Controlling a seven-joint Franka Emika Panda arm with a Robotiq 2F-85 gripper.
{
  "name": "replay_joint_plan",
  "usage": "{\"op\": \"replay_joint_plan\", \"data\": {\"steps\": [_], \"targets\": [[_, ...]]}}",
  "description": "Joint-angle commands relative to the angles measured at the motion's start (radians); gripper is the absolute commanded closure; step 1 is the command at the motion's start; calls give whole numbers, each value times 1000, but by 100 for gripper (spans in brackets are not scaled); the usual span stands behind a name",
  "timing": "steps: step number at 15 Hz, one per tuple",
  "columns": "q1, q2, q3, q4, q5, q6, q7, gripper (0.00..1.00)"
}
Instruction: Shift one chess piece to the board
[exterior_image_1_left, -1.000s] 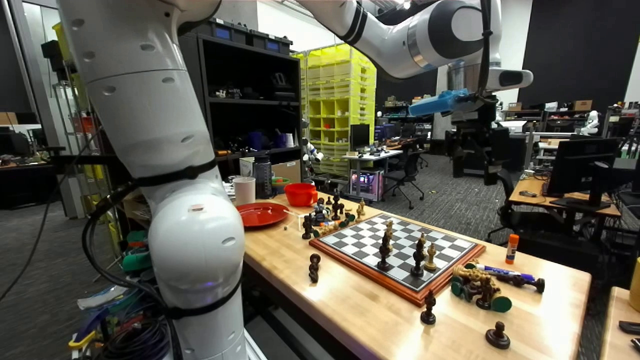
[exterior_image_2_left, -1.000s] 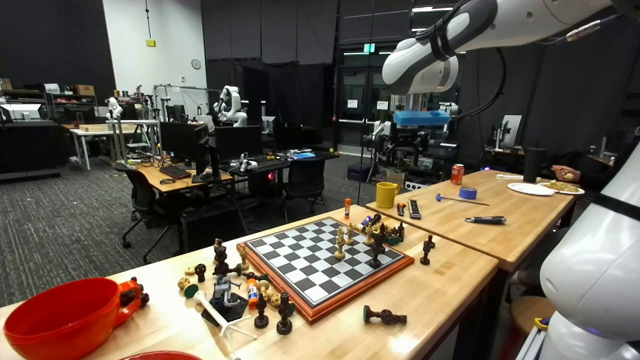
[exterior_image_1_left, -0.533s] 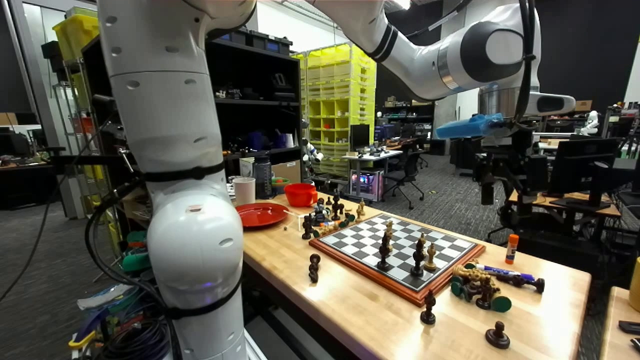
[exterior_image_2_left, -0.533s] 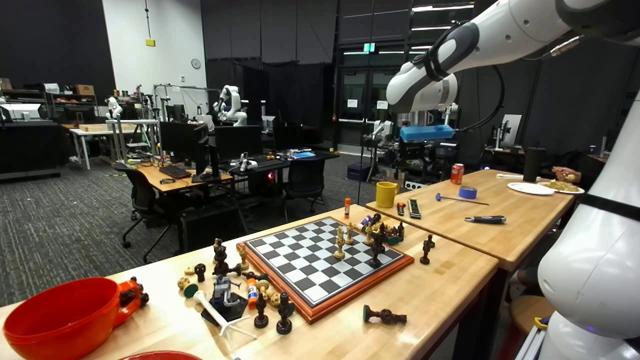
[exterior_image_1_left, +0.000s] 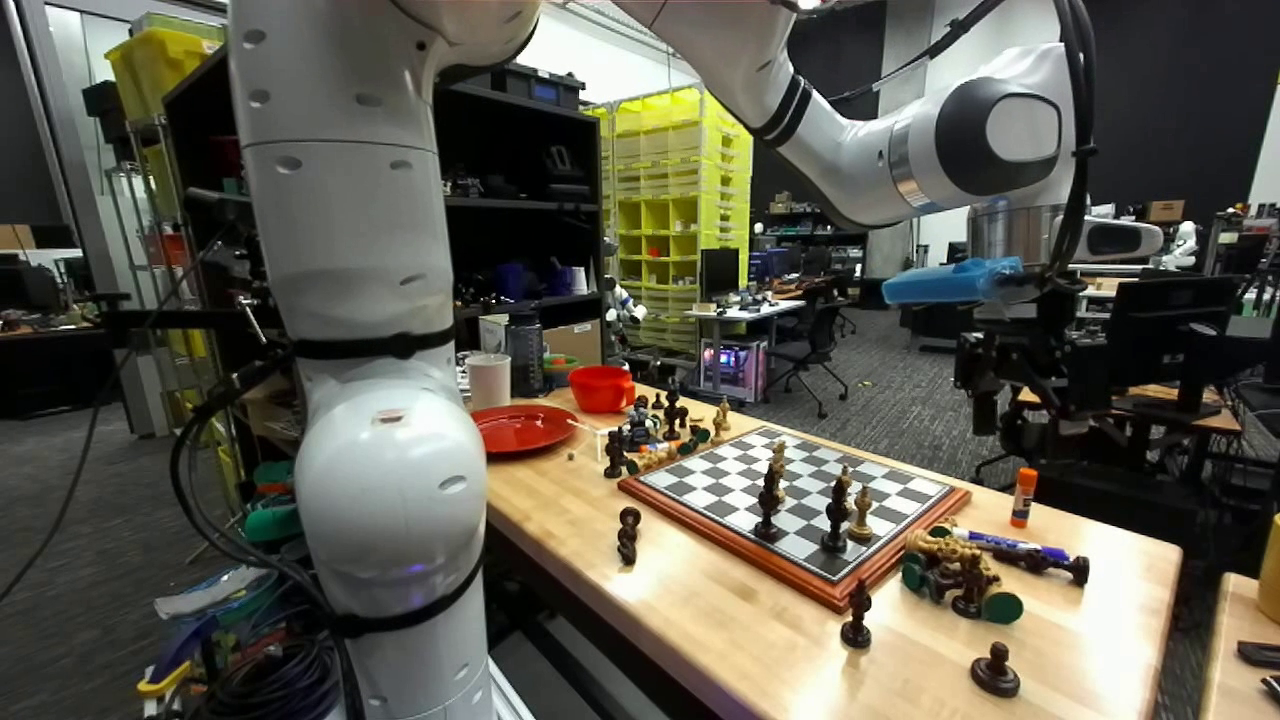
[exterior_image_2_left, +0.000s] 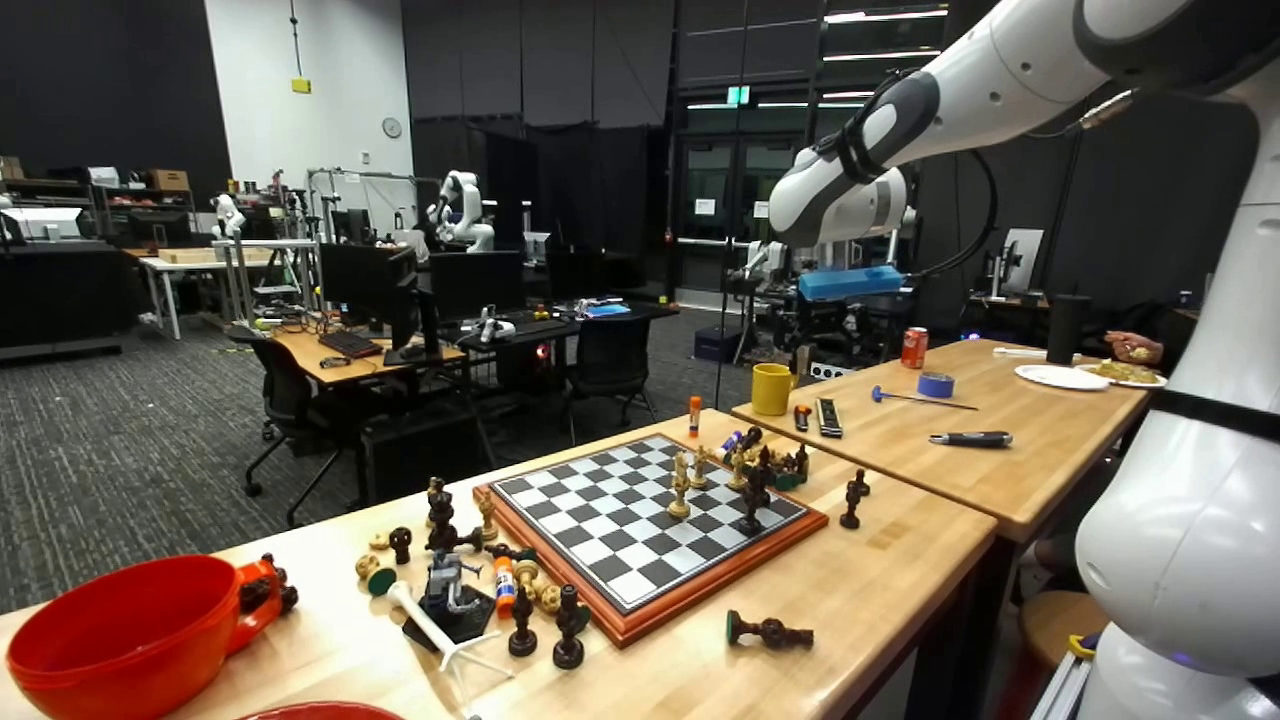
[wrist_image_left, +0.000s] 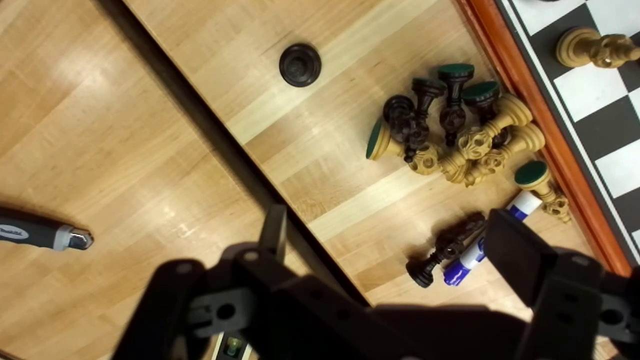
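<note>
My gripper (exterior_image_1_left: 1030, 415) is open and empty, high above the table end beyond the board; in the wrist view its fingers (wrist_image_left: 395, 237) stand wide apart. The checkered board (exterior_image_1_left: 735, 548) with its reddish-brown rim also shows in the wrist view (wrist_image_left: 565, 170). Several dark and light pieces stand on it, such as a light one (exterior_image_1_left: 861, 513). A pile of fallen pieces (wrist_image_left: 450, 125) lies beside the rim. A dark piece (wrist_image_left: 425, 267) lies against a marker (wrist_image_left: 470, 257), below and between the fingers. A dark pawn (wrist_image_left: 300, 65) stands apart.
Another dark piece (exterior_image_1_left: 857, 615) stands near the board's corner, and one lies (exterior_image_2_left: 770, 632) in front. A glue stick (exterior_image_1_left: 1023, 497) stands upright. A gap (wrist_image_left: 240, 160) separates the second table, with a utility knife (wrist_image_left: 45, 232) and yellow mug (exterior_image_2_left: 771, 388).
The arm and gripper have moved down and, in an exterior view, to the right, toward the table end. The chess pieces and board have not moved.
</note>
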Motion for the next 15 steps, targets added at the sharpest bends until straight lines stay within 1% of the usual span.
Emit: {"op": "replay_joint_plan", "data": {"steps": [1,6,11,15], "targets": [[7,2,-4,-4,-12,5,-5,0],[4,53,-11,-33,4,55,-25,0],[3,112,-16,-23,25,68,-42,0],[3,144,-19,-15,33,50,-56,0]]}}
